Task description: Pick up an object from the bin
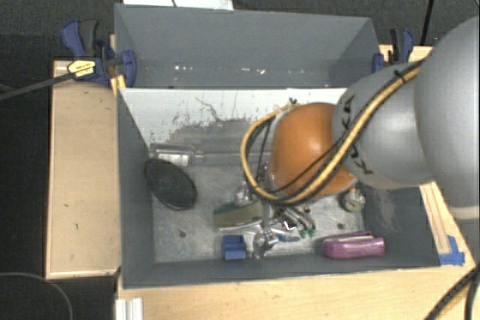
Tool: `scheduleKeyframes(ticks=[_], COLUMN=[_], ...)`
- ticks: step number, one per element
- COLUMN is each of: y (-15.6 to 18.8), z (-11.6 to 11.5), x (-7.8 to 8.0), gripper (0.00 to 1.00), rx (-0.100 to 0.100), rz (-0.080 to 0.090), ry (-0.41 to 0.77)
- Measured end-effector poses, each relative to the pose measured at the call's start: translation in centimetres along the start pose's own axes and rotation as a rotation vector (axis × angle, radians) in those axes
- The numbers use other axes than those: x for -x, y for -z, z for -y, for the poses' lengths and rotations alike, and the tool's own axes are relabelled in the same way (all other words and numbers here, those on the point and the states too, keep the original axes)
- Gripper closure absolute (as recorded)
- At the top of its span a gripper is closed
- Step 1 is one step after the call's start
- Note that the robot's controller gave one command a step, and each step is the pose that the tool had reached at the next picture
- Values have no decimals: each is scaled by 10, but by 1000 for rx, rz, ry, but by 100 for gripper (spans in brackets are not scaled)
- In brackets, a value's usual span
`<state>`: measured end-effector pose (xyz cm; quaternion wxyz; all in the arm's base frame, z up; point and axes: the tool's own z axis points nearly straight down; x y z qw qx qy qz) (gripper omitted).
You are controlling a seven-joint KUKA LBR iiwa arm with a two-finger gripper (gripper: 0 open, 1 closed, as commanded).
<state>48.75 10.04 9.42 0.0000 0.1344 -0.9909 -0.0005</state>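
My gripper [271, 227] is low in the bin's front middle, beneath the arm's orange cover. It stands right above an olive-grey flat piece [237, 215] and beside a small blue block [233, 246] that lies just to its front left. A small green bit [304, 233] shows at its right side. Whether anything is held is hidden by the metal parts.
A black oval disc [171, 185] and a clear tube [177, 156] lie at the left. A purple oblong thing [352, 245] rests at the front right, and a small round metal piece [352, 199] behind it. The arm covers the bin's right half.
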Motion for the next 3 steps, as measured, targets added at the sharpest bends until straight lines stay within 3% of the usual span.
scheduleKeyframes(ticks=[1,2,3], y=[-18,-17,125], z=[-7,-7,-28], x=[5,6,15], gripper=[0,100,100], rx=[-2,-3,-3], rz=[6,10,7], ry=[486,483,983])
